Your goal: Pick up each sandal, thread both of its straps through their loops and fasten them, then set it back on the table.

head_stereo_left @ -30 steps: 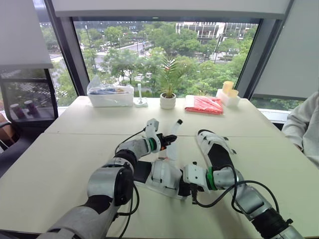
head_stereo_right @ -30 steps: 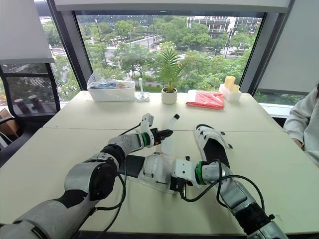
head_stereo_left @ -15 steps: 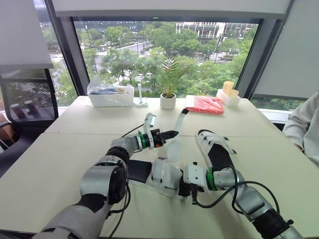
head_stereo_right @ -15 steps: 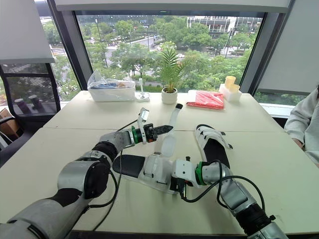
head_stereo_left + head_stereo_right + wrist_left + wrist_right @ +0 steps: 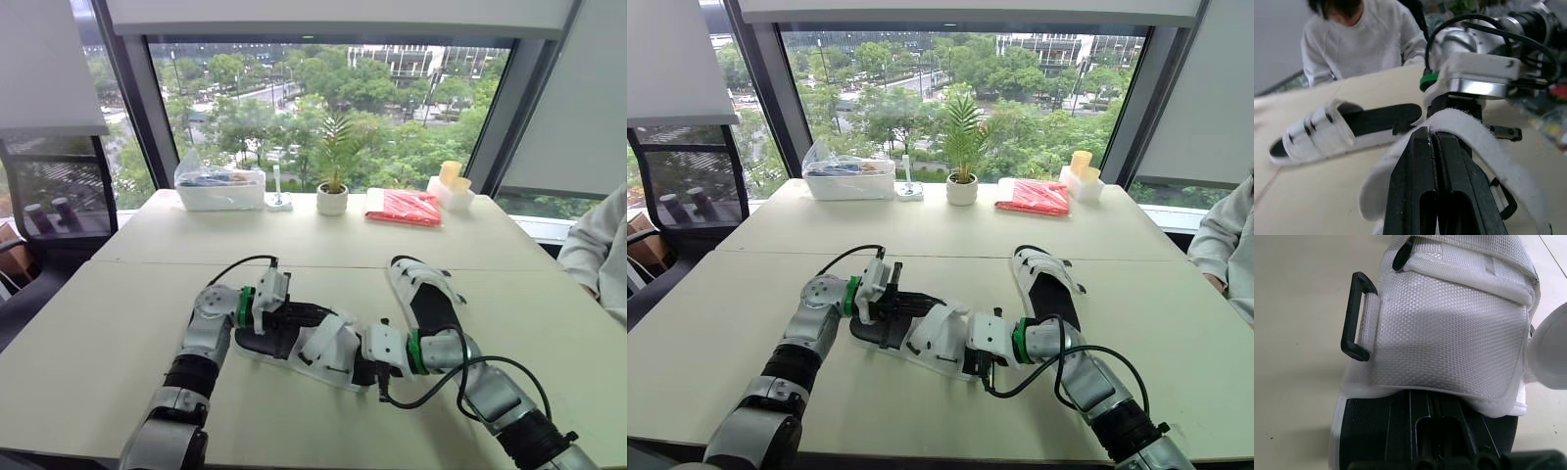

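A white sandal with a black footbed (image 5: 318, 348) lies on the table in front of me. My right gripper (image 5: 380, 364) is shut on its front end; the right wrist view has the woven white upper (image 5: 1449, 333) and a black loop (image 5: 1354, 318) just past the fingers. Low over the sandal's heel end, my left gripper (image 5: 284, 315) is shut. In the left wrist view a white strap (image 5: 1469, 132) arches right behind its closed fingertips (image 5: 1422, 147), with nothing seen between them. The second sandal (image 5: 428, 294) lies to the right with its straps across it.
Along the window edge stand a clear box (image 5: 217, 186), a potted plant (image 5: 331, 196), a red packet (image 5: 404, 206) and yellow cups (image 5: 448, 176). A person in white (image 5: 602, 245) sits at the table's right side. An office chair (image 5: 39, 211) is at the far left.
My left gripper held the strap up high; it has since come down and back toward the heel. The strap now lies folded over the sandal. The right gripper has stayed put.
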You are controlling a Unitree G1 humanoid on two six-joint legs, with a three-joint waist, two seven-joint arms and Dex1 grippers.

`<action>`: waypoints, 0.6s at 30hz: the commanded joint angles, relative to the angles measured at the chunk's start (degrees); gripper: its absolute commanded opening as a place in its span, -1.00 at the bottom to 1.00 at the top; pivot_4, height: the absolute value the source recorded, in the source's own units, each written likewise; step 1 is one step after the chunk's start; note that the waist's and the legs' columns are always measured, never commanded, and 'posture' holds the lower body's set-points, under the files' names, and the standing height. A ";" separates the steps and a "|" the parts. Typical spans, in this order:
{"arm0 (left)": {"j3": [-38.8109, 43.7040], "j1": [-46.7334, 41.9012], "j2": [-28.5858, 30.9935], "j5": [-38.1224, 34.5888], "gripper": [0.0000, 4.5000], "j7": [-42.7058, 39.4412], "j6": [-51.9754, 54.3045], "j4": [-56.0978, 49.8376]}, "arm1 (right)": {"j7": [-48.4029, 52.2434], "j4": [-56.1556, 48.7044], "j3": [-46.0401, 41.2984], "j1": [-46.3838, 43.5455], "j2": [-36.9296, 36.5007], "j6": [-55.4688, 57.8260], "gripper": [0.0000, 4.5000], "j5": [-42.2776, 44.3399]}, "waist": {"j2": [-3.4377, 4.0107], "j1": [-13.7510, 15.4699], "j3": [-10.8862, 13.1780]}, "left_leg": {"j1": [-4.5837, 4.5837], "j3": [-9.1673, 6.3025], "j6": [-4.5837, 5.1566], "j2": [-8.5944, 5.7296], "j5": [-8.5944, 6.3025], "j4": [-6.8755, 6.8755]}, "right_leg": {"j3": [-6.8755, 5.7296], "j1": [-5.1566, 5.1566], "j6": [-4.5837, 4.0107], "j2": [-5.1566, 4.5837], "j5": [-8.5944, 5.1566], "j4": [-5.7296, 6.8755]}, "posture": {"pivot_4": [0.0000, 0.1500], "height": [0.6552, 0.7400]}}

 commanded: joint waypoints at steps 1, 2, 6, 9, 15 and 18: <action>-3.85 2.70 1.80 0.53 -0.98 -1.41 -8.00 -2.63 | 2.35 5.11 5.57 2.93 -0.21 1.81 -1.00 -3.77 | 0.00 -0.06 0.00 | 0.02 0.00 0.01 0.00 0.00 -0.02 | 0.00 0.01 0.00 0.00 0.00 -0.01 | 1.00 0.94; -4.84 3.26 2.42 1.09 -0.98 -1.21 -8.79 -2.81 | 2.35 5.16 5.61 2.86 -0.19 1.80 -1.00 -3.76 | 0.01 -0.06 0.00 | 0.04 0.00 0.01 0.01 0.00 -0.03 | 0.00 0.01 0.00 0.01 0.00 -0.01 | 1.00 0.94; -8.60 6.92 6.19 1.10 -0.88 -1.37 -11.90 -5.79 | 2.36 5.56 5.84 2.80 -0.10 1.41 -1.00 -3.84 | 0.01 -0.12 0.00 | 0.05 0.00 0.04 0.02 -0.01 -0.02 | 0.00 0.04 0.00 0.13 0.00 0.00 | 1.00 0.94; -11.55 9.01 10.93 -0.05 -0.38 -1.69 -15.29 -6.92 | 2.40 5.82 5.97 2.76 -0.03 1.17 -1.00 -3.83 | 0.01 -0.20 0.00 | 0.08 0.00 0.07 0.03 -0.03 -0.03 | 0.00 0.04 0.00 0.14 0.00 0.00 | 1.00 0.94; -15.88 13.59 20.58 -4.25 0.97 -1.69 -20.75 -9.45 | 2.38 6.54 6.08 2.48 0.14 0.72 -1.00 -3.88 | 0.02 -0.18 0.00 | 0.29 0.01 0.09 0.07 -0.05 -0.08 | 0.02 0.20 -0.03 0.06 -0.02 -0.02 | 1.00 0.94; -15.68 16.59 22.83 -6.37 0.97 -0.92 -12.33 -12.81 | 2.29 6.72 6.03 2.50 0.19 0.50 -1.00 -3.86 | 0.03 -0.14 0.01 | 0.48 0.05 0.11 0.08 -0.05 -0.22 | 0.05 0.29 -0.21 0.00 -0.12 -0.03 | 1.00 0.94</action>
